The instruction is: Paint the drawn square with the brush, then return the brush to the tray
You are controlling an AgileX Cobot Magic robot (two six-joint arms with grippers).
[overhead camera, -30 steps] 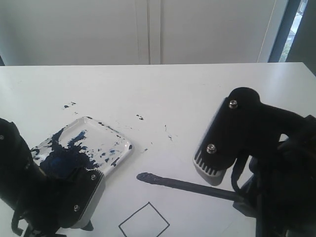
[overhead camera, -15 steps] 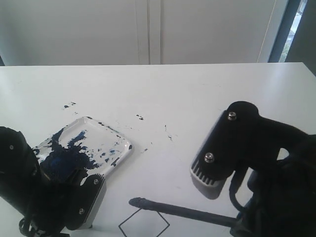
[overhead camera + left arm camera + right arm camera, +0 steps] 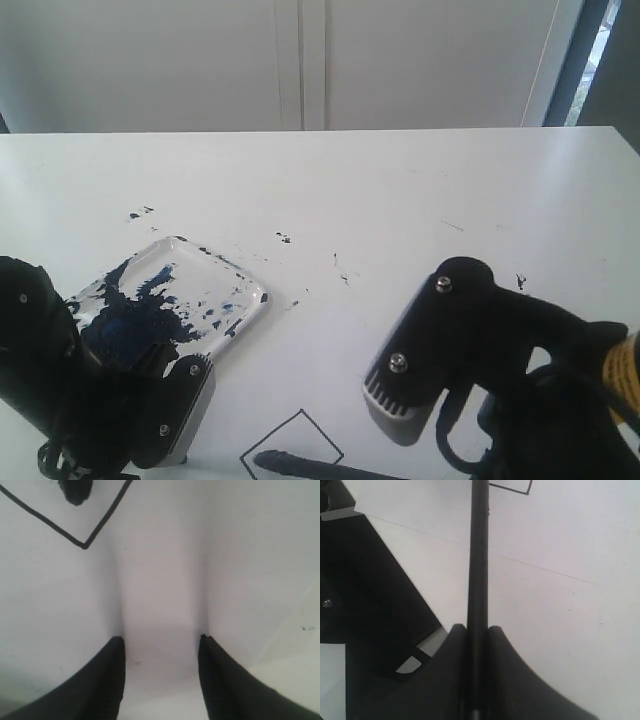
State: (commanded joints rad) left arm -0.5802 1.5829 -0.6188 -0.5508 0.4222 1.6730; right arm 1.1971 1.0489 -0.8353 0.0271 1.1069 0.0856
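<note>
The brush (image 3: pixel 478 555), a long thin black stick, is held by my right gripper (image 3: pixel 477 628), which is shut on its shaft. In the exterior view the brush's dark tip (image 3: pixel 272 461) lies within the drawn square (image 3: pixel 296 438), a thin black outline on white paper at the near edge. The left wrist view shows one corner of the square (image 3: pixel 83 543) and the brush tip (image 3: pixel 75 491) inside it. My left gripper (image 3: pixel 160 641) stands open over bare paper beside the square, holding nothing. The clear tray (image 3: pixel 240 283), smeared with dark blue paint, sits to the left.
My left arm (image 3: pixel 60 390) stands at the near left, overlapping the tray's near corner. My right arm (image 3: pixel 450 340) fills the near right. Small dark paint specks (image 3: pixel 285 238) dot the white table beyond the tray. A white wall rises behind the table.
My right arm has drawn back toward the near edge and lowered, carrying the brush tip from beyond the square to inside it. The left arm sank a little early on, then held.
</note>
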